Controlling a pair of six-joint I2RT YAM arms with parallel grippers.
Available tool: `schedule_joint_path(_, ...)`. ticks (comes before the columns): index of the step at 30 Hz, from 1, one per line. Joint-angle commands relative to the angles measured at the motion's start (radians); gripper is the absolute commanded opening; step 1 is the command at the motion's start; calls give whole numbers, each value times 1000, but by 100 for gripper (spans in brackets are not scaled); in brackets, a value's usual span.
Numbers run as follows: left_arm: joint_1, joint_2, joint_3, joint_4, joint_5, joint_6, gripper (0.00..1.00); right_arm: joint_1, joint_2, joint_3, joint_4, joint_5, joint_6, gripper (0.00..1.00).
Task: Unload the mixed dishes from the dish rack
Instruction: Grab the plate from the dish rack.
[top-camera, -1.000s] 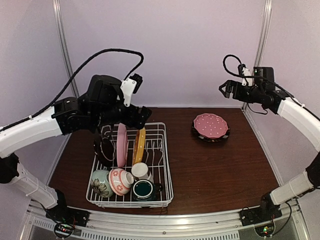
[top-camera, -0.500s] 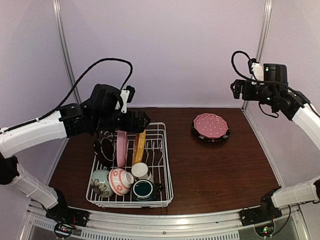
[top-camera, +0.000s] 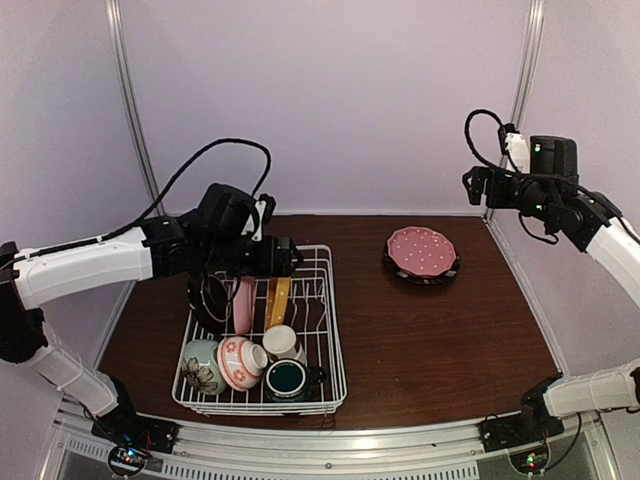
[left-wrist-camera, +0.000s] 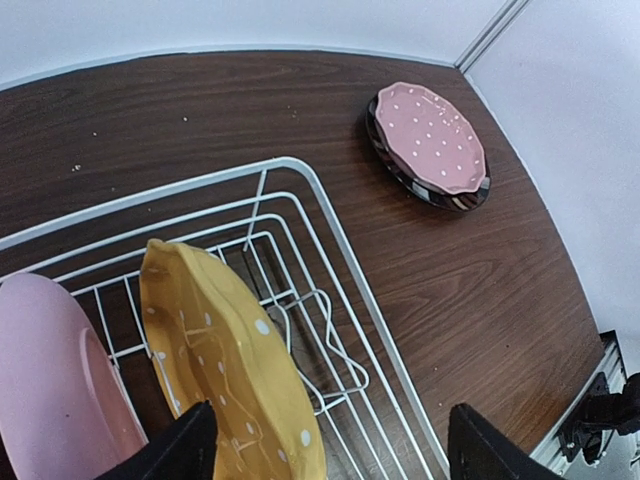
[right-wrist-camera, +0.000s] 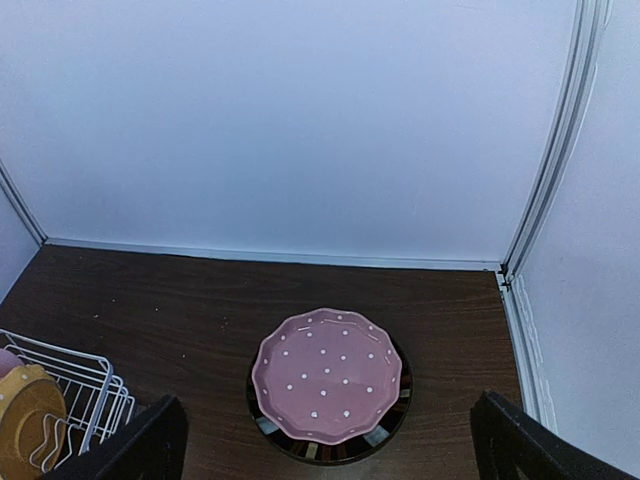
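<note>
The white wire dish rack (top-camera: 337, 345) stands at the near left. In it a pink plate (top-camera: 243, 292) and a yellow-orange plate (top-camera: 279, 294) stand upright beside a dark bowl (top-camera: 208, 302). At its front lie a pale-green floral bowl (top-camera: 203, 367), a pink-white bowl (top-camera: 240, 362), a white cup (top-camera: 283, 342) and a teal mug (top-camera: 288, 380). My left gripper (top-camera: 281, 258) is open and empty just above the yellow-orange plate (left-wrist-camera: 222, 350), one finger on each side of its rim. My right gripper (top-camera: 470, 182) is open and empty, high at the back right.
A pink polka-dot plate (top-camera: 421, 250) lies on a black plate (top-camera: 421, 274) at the back right of the brown table; both show in the right wrist view (right-wrist-camera: 326, 375). Walls and metal posts close in the back and the sides.
My left gripper has come down over the yellow-orange plate in the rack. My right arm has drawn back to the right and up. The dishes have not moved.
</note>
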Motion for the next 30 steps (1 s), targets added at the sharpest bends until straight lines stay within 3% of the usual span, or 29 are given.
schedule_joint_path(1, 6, 27, -15, 40, 36, -46, 80, -3, 21, -13, 12, -56, 2, 100)
schedule_joint_path(11, 14, 72, -24, 66, 114, -120, 62, -2, 19, -28, 29, -49, -14, 100)
schedule_joint_path(30, 38, 59, -58, 83, 220, -117, 28, -2, 47, -35, 46, -52, -16, 100)
